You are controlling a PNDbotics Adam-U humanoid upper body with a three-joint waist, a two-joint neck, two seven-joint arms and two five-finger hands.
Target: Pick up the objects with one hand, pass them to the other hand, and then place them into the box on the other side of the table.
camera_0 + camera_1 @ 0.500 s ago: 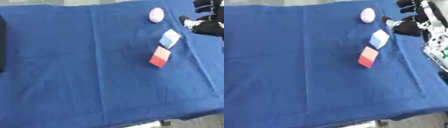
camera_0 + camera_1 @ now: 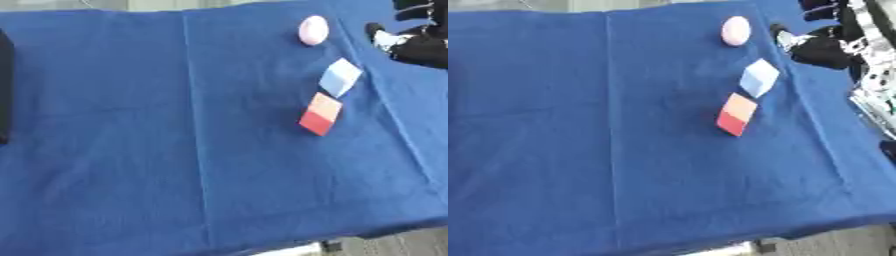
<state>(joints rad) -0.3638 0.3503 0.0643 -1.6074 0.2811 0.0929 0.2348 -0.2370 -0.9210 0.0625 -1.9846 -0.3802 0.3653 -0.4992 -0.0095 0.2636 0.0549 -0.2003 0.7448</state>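
Left eye view: pink ball (image 2: 313, 30), pale blue block (image 2: 340, 77) and red block (image 2: 320, 114) lie on the table (image 2: 131, 150); box (image 2: 4, 90) far left. A nudge could roll the ball.
Right eye view: right hand (image 2: 820, 50) near the ball, empty, finger state unclear.

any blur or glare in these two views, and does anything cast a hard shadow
Left eye view: soft all over, the red block and pale block have fuzzy edges, no glare, no hard shadows on the blue cloth. Right eye view: same softness, the right robot hand is black and white, its fingers distinguishable.
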